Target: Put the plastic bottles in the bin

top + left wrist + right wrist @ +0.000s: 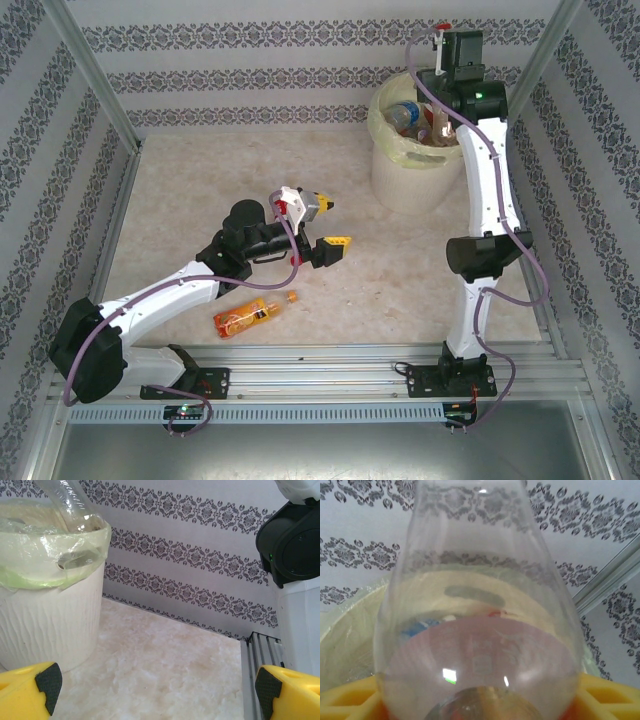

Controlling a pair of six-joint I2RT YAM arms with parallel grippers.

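right pincer (480, 702): clear bottle (480, 605) between its jaws, bin (400, 185) directly beneath; grip firm or slack, cannot tell. bottle likely light, thin-walled, slippery, crushable; best taken mid-body, gently.

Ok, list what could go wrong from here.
1. The clear bottle between the right gripper's fingers hangs tilted over the bin, where other bottles pile up. Once dropped, it might bounce off them or the rim and land outside.
2. The orange bottle lies on its side beside the left arm. It could roll if the open left gripper nudges it.
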